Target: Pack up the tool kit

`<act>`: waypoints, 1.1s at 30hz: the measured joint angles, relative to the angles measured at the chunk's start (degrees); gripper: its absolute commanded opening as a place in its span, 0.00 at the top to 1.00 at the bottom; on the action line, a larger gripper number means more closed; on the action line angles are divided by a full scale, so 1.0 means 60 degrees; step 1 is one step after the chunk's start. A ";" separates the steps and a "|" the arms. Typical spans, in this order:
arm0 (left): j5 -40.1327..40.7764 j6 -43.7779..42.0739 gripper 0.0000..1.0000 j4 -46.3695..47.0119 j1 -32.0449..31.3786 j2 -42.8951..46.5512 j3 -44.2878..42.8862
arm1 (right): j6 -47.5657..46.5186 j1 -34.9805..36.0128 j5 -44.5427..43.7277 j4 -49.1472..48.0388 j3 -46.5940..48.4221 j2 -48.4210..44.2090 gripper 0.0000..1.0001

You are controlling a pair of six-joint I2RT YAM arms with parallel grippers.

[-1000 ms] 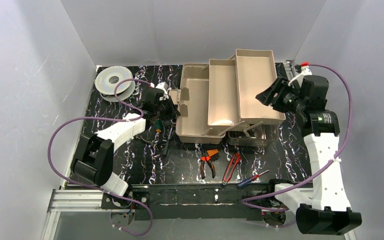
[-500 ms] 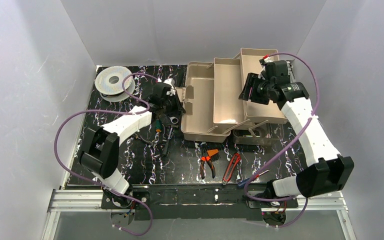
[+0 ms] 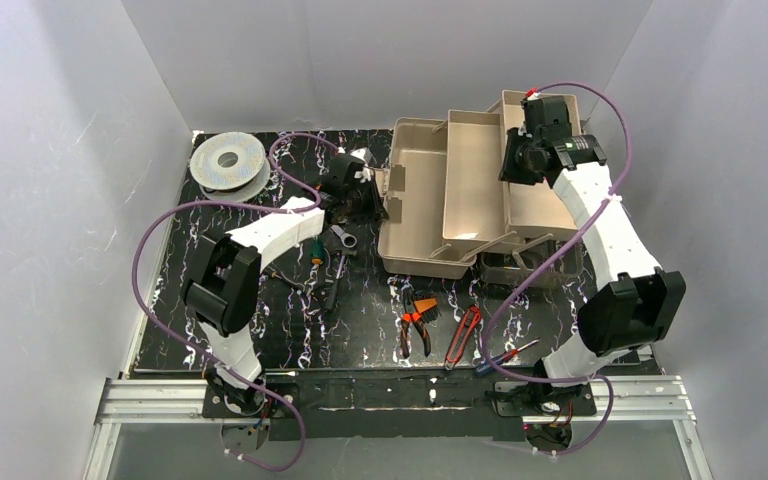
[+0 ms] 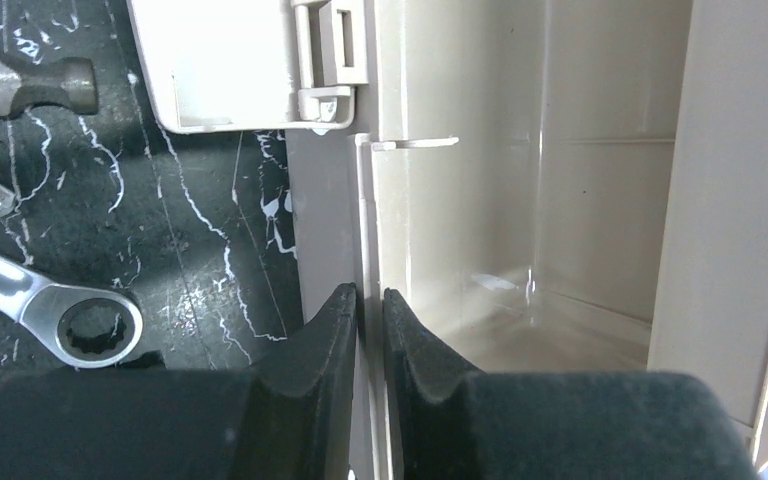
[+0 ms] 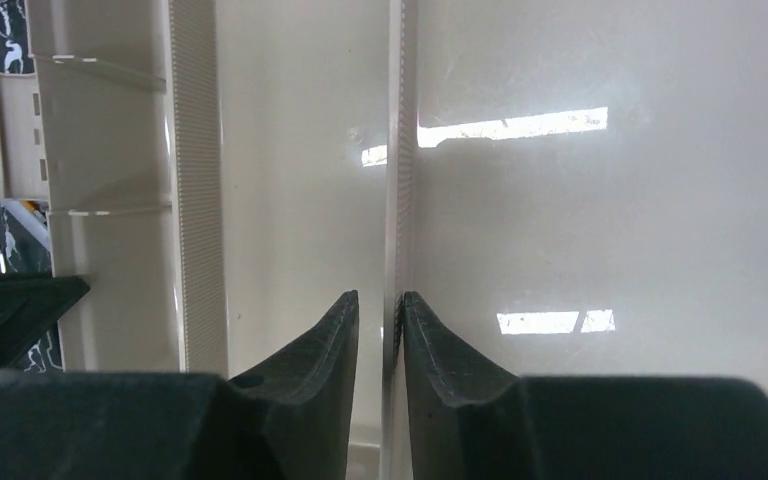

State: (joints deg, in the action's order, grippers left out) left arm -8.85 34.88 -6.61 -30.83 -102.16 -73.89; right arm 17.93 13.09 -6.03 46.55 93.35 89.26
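The beige tool kit (image 3: 415, 215) stands open at the back right, its fold-out trays (image 3: 470, 185) spread stepwise to the right. My left gripper (image 3: 368, 203) is shut on the kit's left wall; in the left wrist view the gripper (image 4: 370, 300) pinches that thin wall (image 4: 365, 220), with the latch (image 4: 325, 50) just beyond. My right gripper (image 3: 513, 165) is closing on the upright wall between the two upper trays; in the right wrist view the gripper (image 5: 380, 300) straddles this wall (image 5: 396, 150). The kit's lid and handle are out of view.
A grey wire spool (image 3: 228, 162) sits at the back left. A ring wrench (image 3: 343, 238) (image 4: 70, 320) and a screwdriver (image 3: 316, 250) lie left of the kit. Orange pliers (image 3: 416, 320), red cutters (image 3: 463, 335) and a blue-handled screwdriver (image 3: 505, 356) lie in front.
The tool kit has slid to the right, my left gripper moving with it. My right arm swung in from the kit's right side and is closing on the tray wall.
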 measured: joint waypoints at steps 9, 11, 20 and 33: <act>0.0118 -0.0516 0.02 -0.0627 0.0000 0.0330 -0.0420 | 0.0017 -0.0173 0.0033 0.0066 0.0345 0.0741 0.59; 0.0466 -0.0590 0.02 -0.0856 0.0000 0.0844 -0.0316 | 0.0031 -0.0173 0.0099 0.0029 0.0352 0.0719 0.52; 0.1954 -0.0768 0.02 -0.1567 0.0011 0.5002 0.1140 | 0.0223 0.0009 0.0625 0.0050 0.0359 -0.0427 0.42; 0.3753 -0.0821 0.02 -0.4504 0.0047 0.7329 0.2609 | 0.0505 0.3379 0.0103 0.0010 -0.1128 -0.3240 0.42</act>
State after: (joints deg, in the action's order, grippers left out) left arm 13.67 29.96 -33.63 -30.55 -58.19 -58.24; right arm 20.96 33.36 -5.42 46.61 86.58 69.82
